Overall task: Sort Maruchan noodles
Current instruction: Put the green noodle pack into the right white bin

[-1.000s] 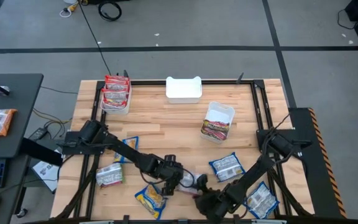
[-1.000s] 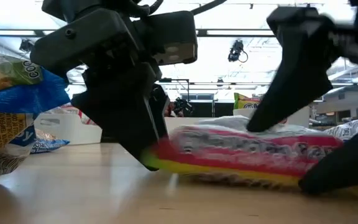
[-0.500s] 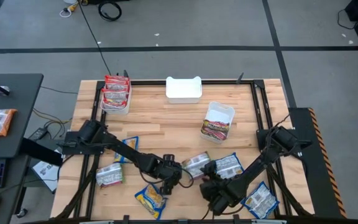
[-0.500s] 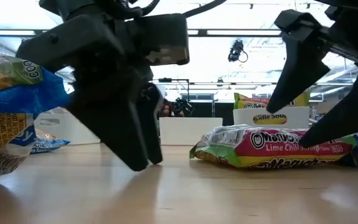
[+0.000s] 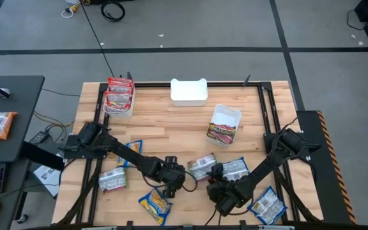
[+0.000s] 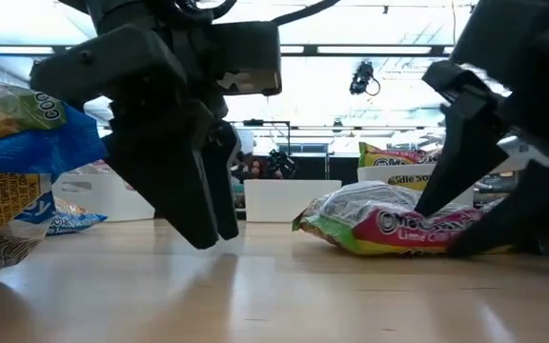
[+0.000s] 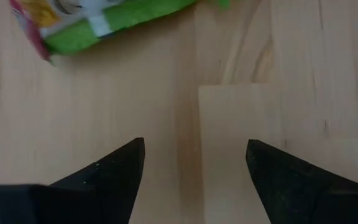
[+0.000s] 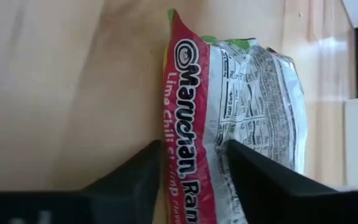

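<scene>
Several packets already lie in bins: about four red packets in the left bin (image 5: 120, 107) and two lime chili packets in the right bin (image 5: 225, 121); the middle bin (image 5: 189, 91) holds nothing. Six packets are on the table yet. The right gripper (image 5: 217, 181) has its jaws partly closed around the edge of a lime chili packet (image 5: 201, 167), grip seemingly not firm. The left gripper (image 5: 174, 181) hangs wide open and empty beside it.

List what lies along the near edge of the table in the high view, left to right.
Silvery packet → yellow-blue packet → left gripper → lime chili packet → right gripper → blue packet.
</scene>
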`<act>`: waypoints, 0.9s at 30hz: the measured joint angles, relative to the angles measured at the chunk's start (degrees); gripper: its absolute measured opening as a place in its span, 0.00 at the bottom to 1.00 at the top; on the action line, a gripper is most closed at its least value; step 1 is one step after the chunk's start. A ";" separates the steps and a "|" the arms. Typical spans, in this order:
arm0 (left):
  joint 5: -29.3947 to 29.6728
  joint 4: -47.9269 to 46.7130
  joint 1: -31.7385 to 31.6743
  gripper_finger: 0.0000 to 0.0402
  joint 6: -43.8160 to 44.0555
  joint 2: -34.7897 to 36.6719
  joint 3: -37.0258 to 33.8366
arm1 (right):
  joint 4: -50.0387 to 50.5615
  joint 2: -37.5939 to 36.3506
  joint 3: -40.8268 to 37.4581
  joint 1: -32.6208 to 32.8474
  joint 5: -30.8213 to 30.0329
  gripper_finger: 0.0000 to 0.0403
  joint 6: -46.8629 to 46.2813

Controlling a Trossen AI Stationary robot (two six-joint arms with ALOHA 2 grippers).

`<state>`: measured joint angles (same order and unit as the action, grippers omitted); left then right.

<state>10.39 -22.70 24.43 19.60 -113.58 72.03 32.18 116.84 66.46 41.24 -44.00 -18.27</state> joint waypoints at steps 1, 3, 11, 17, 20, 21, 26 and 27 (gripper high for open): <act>0.02 -0.02 0.00 0.71 0.71 0.00 -0.01 | -0.02 0.04 -0.01 -0.18 0.12 0.42 1.32; 0.04 0.00 0.00 0.71 1.38 0.00 0.02 | -0.26 0.04 -0.05 -0.48 -0.06 0.34 2.09; -0.59 -2.57 0.27 0.71 2.77 0.00 0.08 | 0.30 -4.67 1.14 -0.85 8.35 0.03 -0.04; 0.07 -9.29 0.22 0.71 4.17 0.02 2.01 | 3.72 -17.32 3.29 -3.59 18.87 0.02 -0.73; 0.35 -11.13 0.22 0.71 4.22 0.02 3.58 | 8.78 -24.35 3.25 -7.58 22.93 0.01 -2.68; 0.36 -11.19 0.35 0.71 4.23 0.05 4.10 | 10.33 -26.52 3.27 -9.19 23.70 0.01 -3.06; 0.52 -11.96 1.41 0.71 4.17 0.12 5.42 | 16.04 -35.03 3.23 -17.89 24.58 0.01 -3.98; 0.52 -11.98 1.60 0.71 4.17 0.13 5.44 | 16.87 -36.45 3.23 -19.69 24.71 0.01 -3.94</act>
<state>10.92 -34.68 26.02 23.77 -113.45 77.47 49.05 80.39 69.69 21.55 -19.28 -22.20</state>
